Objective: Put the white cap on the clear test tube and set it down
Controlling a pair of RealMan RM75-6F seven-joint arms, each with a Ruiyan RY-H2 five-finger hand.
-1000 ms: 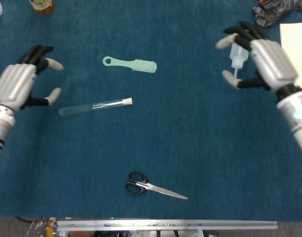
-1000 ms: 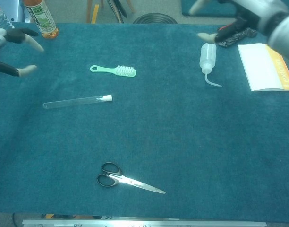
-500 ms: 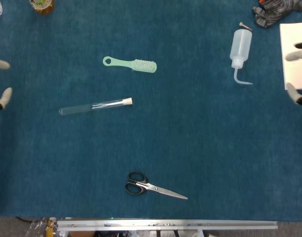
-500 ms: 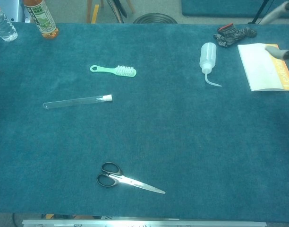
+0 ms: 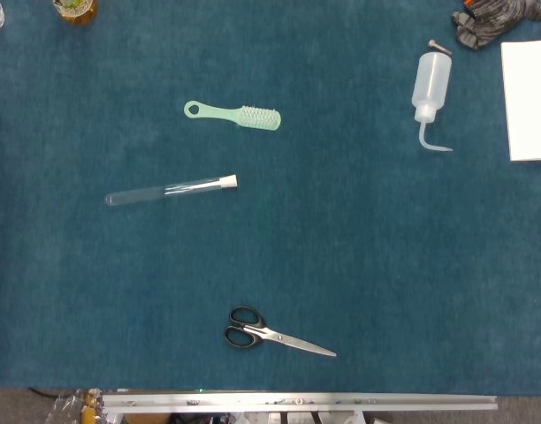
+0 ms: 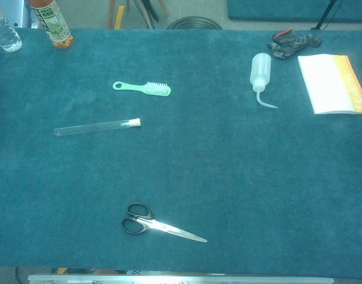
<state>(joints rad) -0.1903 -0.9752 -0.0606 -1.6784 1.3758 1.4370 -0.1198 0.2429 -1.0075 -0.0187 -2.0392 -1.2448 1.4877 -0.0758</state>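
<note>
Clear glass tube [image 5: 164,191] lies lengthwise left-right on blue felt, white cap [image 5: 227,182] pointing right. Neither hand shows, state unknowable.

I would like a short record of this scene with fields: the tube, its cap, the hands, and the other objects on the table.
tube: clear test tube lies flat on the blue table, alone
cap: white cap sits on the tube's right end
left robot hand: not in view
right robot hand: not in view
other objects: green brush, scissors, wash bottle, white booklet, dark gloves, two drink bottles at the far left corner
</note>
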